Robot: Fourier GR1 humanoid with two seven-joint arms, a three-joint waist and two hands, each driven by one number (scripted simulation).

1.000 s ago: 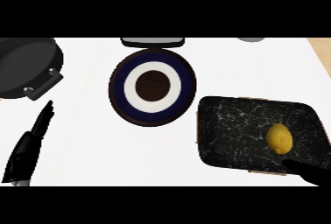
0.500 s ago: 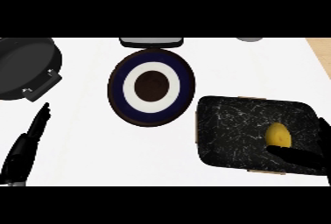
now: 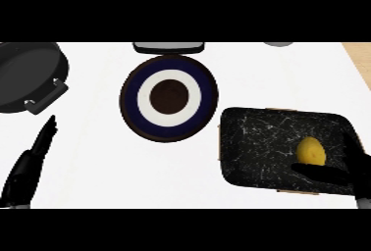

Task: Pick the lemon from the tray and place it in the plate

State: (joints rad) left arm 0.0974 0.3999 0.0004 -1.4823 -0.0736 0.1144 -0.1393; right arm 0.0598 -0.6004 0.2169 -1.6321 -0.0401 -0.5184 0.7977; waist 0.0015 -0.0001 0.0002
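Observation:
A yellow lemon [image 3: 311,150] lies in the right half of a black marbled tray [image 3: 253,147] at the lower right. My right hand [image 3: 346,169] reaches in from the lower right edge, its thumb just below the lemon and its fingers rising at the lemon's right; it stays open around the fruit. A round plate [image 3: 170,98] with a dark blue rim, white ring and brown centre sits left of the tray. My left hand [image 3: 29,166] rests open at the lower left, fingers pointing up.
A black pot [image 3: 29,73] with a handle fills the upper left corner. A dark flat object [image 3: 168,47] pokes in at the top edge above the plate, and a grey round thing [image 3: 278,43] at the top right. Wooden edge [image 3: 359,54] shows far right.
My right hand has moved up from the lower right corner onto the tray, coming round the lemon from below and the right. The left hand has barely shifted.

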